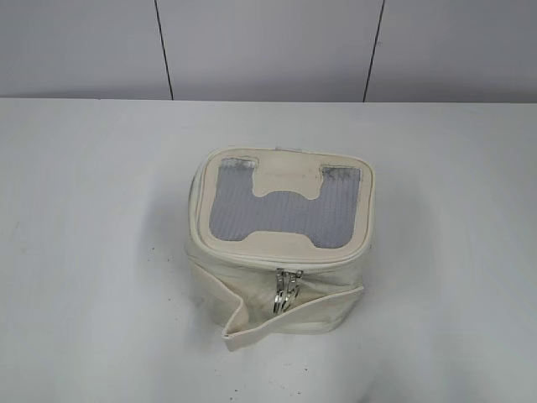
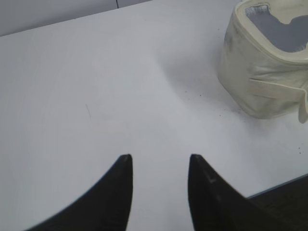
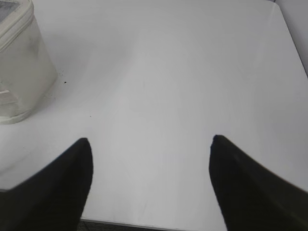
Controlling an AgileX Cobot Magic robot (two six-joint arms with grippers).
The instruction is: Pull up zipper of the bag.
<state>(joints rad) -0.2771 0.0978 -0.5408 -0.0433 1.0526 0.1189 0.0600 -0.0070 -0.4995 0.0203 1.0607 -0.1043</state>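
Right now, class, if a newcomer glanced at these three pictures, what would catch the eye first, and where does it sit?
First, the bag, boxy and cream, alone mid-table with a grey mesh top. Next, two silver sliders with ring pulls, side by side at the middle of its near face. Both wrist views show dark, open grippers, the left gripper and the right gripper, over bare table, apart from the bag.

White table (image 1: 92,252): small dark specks near its front edge. Pale panelled wall (image 1: 268,46) at 12 o'clock, two dark vertical seams.
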